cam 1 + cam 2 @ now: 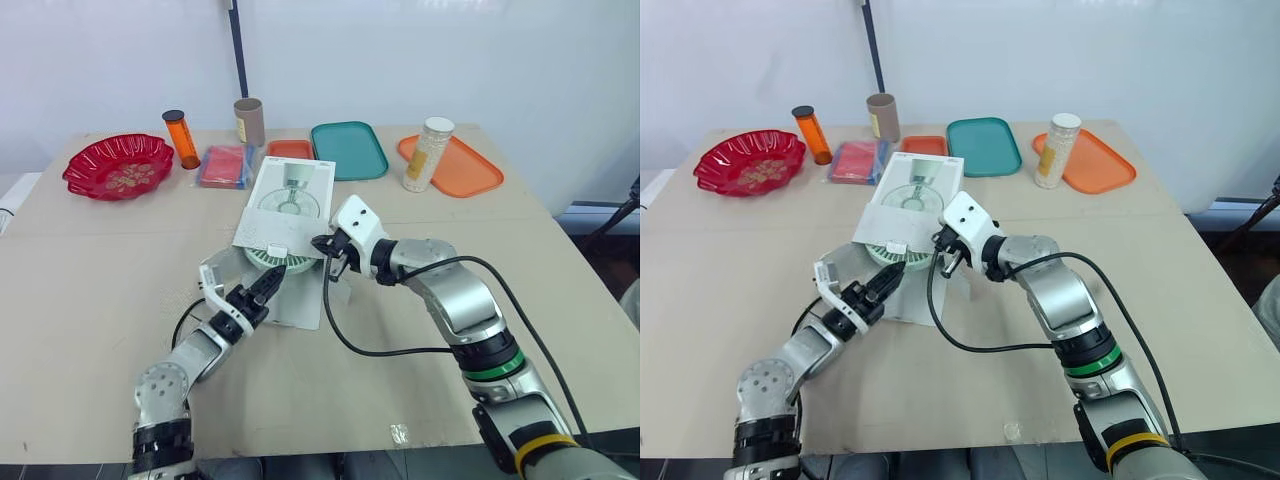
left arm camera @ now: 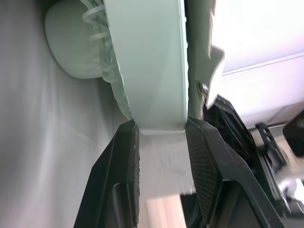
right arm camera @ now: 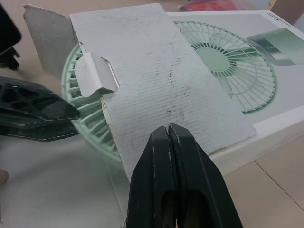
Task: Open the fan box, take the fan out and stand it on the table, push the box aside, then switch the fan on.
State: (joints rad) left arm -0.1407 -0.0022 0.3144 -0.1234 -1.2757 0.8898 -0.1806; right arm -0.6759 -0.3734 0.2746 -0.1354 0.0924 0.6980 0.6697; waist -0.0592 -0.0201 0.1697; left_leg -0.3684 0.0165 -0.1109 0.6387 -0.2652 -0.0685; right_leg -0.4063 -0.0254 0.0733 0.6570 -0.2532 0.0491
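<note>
The white fan box point(image 1: 290, 195) lies flat mid-table, its open end facing me and its cardboard flap point(image 3: 156, 80) folded up over the opening. A mint-green fan point(image 1: 275, 262) sticks partly out of that end. My left gripper point(image 1: 268, 285) is shut on the fan's round rim point(image 2: 152, 71), one black finger point(image 2: 121, 166) on each side of it. From the right, my right gripper point(image 3: 168, 129) reaches in with its fingers pressed together, the tips resting against the flap's surface just above the fan.
Along the far edge stand a red bowl point(image 1: 118, 166), an orange bottle point(image 1: 181, 138), a cardboard tube point(image 1: 249, 121), a pink packet point(image 1: 225, 166), a teal tray point(image 1: 349, 150) and an orange tray point(image 1: 470, 170) with a white canister point(image 1: 428, 153). A black cable point(image 1: 380, 350) loops over the table.
</note>
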